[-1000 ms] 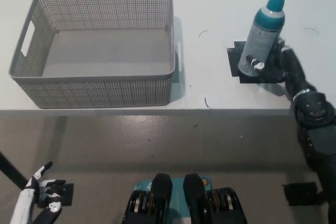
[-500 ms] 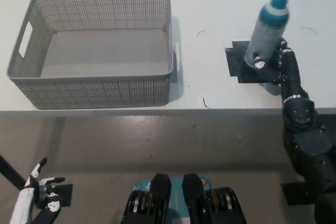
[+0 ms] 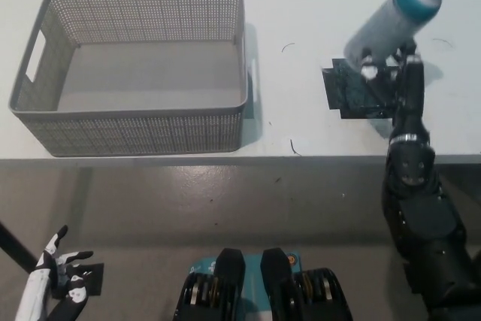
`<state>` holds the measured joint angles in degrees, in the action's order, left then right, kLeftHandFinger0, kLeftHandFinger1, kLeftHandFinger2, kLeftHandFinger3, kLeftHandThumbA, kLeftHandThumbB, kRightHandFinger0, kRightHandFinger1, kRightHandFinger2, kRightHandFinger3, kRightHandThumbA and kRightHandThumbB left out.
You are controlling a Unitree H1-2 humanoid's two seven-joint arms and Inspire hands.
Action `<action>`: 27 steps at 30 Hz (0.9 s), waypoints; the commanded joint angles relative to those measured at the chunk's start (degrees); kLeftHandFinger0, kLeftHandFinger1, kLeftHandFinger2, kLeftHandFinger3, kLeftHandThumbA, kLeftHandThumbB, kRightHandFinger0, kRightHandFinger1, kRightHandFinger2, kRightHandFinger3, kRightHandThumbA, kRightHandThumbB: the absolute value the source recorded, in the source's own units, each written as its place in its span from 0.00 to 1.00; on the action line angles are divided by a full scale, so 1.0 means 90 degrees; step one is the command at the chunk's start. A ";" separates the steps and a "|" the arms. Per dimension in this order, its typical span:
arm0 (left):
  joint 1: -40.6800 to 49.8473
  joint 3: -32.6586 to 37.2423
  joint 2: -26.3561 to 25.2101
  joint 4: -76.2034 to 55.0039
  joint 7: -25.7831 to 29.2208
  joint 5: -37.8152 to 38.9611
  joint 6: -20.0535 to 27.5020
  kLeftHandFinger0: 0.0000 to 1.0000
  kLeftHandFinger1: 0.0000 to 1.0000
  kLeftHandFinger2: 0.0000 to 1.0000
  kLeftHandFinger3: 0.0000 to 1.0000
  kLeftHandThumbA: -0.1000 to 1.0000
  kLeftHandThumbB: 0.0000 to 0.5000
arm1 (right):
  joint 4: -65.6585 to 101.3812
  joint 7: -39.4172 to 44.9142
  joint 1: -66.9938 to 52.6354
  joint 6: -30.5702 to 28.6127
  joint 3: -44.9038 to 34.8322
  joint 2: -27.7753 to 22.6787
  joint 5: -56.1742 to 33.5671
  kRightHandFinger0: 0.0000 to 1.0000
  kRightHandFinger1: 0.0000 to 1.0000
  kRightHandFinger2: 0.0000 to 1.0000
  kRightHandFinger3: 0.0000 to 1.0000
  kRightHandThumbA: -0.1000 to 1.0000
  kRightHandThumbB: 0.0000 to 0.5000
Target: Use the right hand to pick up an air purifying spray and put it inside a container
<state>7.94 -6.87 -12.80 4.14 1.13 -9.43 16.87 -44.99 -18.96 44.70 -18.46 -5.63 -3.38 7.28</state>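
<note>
Holding the air purifying spray (image 3: 397,16) by its lower body, the black right hand (image 3: 391,73) has its fingers closed round the can, which is tilted with its teal cap toward the upper right, above the dark patch (image 3: 349,95) on the white table (image 3: 301,5). Pick-up judged done; carry and placement outstanding, since the grey mesh container (image 3: 135,129) stands well apart to the left with nothing inside. White left hand (image 3: 64,276) rests low at lower left, fingers spread, holding nothing.

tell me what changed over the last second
The right hand, shut on the spray can, has lifted it off the black mat and tipped its teal cap to the right. The grey basket has not moved; the left hand stays low, open.
</note>
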 commanded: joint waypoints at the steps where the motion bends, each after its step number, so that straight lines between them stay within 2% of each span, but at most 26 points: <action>1: -0.0028 -0.0095 -0.0075 -0.0093 0.0112 0.0084 0.0244 0.49 0.61 0.70 1.00 0.08 0.96 | 0.1895 0.0236 0.1076 0.0231 0.0310 0.0246 0.0103 0.42 0.28 0.31 0.41 0.00 0.75; 4: -0.0053 -0.0085 -0.0054 -0.0148 0.0117 0.0060 0.0203 0.49 0.61 0.70 1.00 0.07 0.96 | 0.2285 0.0237 0.1394 0.0759 0.0512 0.0464 0.0327 0.28 0.25 0.28 0.35 0.07 0.84; 6: -0.0062 -0.0066 -0.0034 -0.0196 0.0118 0.0011 0.0113 0.48 0.60 0.70 1.00 0.08 0.97 | 0.2486 0.0390 0.1550 0.1097 0.0667 0.0604 0.0339 0.26 0.25 0.29 0.35 0.08 0.84; 10: -0.0046 -0.0062 -0.0046 -0.0309 0.0084 -0.0017 -0.0015 0.47 0.60 0.71 1.00 0.05 0.93 | 0.2598 0.0646 0.1697 0.1419 0.0949 0.0823 0.0254 0.30 0.30 0.34 0.36 0.04 0.82; 12: -0.0073 -0.0066 -0.0072 -0.0251 0.0035 0.0094 0.0045 0.50 0.62 0.72 1.00 0.05 0.96 | 0.2538 0.0646 0.1728 0.1546 0.1100 0.0947 0.0341 0.35 0.34 0.36 0.36 0.05 0.83; 13: -0.0080 -0.0063 -0.0079 -0.0239 0.0038 0.0080 0.0056 0.50 0.62 0.71 1.00 0.06 0.96 | 0.2536 0.0641 0.1732 0.1567 0.1132 0.0956 0.0358 0.35 0.34 0.36 0.36 0.05 0.83; 14: -0.0086 -0.0060 -0.0065 -0.0235 0.0053 0.0068 0.0049 0.51 0.63 0.71 1.00 0.06 0.98 | 0.2312 0.0682 0.1766 0.1317 0.1228 0.1013 0.0350 0.30 0.28 0.32 0.35 0.03 0.82; 16: -0.0099 -0.0053 -0.0086 -0.0195 0.0051 0.0046 0.0090 0.52 0.63 0.71 1.00 0.08 0.99 | 0.2153 0.0656 0.1790 0.1309 0.1385 0.1093 0.0460 0.25 0.25 0.30 0.34 0.04 0.84; 17: -0.0096 -0.0050 -0.0083 -0.0200 0.0052 0.0043 0.0087 0.52 0.63 0.71 1.00 0.09 0.99 | 0.2159 0.0654 0.1786 0.1315 0.1395 0.1087 0.0452 0.25 0.25 0.30 0.34 0.04 0.84; 19: -0.0109 -0.0043 -0.0120 -0.0183 0.0015 0.0067 0.0115 0.51 0.62 0.71 1.00 0.07 0.97 | 0.1892 0.0784 0.1801 0.1262 0.1547 0.1179 0.0443 0.30 0.31 0.36 0.38 0.04 0.79; 21: -0.0129 -0.0032 -0.0094 -0.0191 -0.0004 0.0133 0.0107 0.48 0.60 0.70 1.00 0.03 0.96 | 0.1730 0.0894 0.1838 0.1428 0.1623 0.1234 0.0434 0.34 0.33 0.37 0.39 0.06 0.79; 23: -0.0115 -0.0018 -0.0086 -0.0199 -0.0018 0.0156 0.0126 0.46 0.59 0.70 1.00 0.04 0.97 | 0.1562 0.0982 0.1840 0.1443 0.1682 0.1275 0.0418 0.36 0.34 0.38 0.39 0.05 0.81; 25: -0.0107 0.0004 -0.0074 -0.0204 -0.0039 0.0164 0.0096 0.45 0.59 0.70 1.00 0.05 0.95 | 0.1246 0.1068 0.1851 0.1324 0.1726 0.1307 0.0379 0.32 0.30 0.35 0.39 0.11 0.84; 26: -0.0103 0.0005 -0.0065 -0.0198 -0.0008 0.0114 0.0096 0.45 0.59 0.70 1.00 0.08 0.96 | 0.1114 0.1082 0.1851 0.1347 0.1721 0.1346 0.0349 0.29 0.28 0.33 0.38 0.11 0.85; 27: -0.0108 0.0004 -0.0065 -0.0172 0.0025 0.0066 0.0137 0.45 0.58 0.70 1.00 0.09 0.96 | 0.0887 0.1086 0.1867 0.1286 0.1718 0.1380 0.0323 0.28 0.28 0.34 0.38 0.04 0.83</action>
<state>7.18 -6.70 -12.69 3.72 0.99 -9.02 16.48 -34.27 -11.30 57.51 -5.95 9.40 7.91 10.14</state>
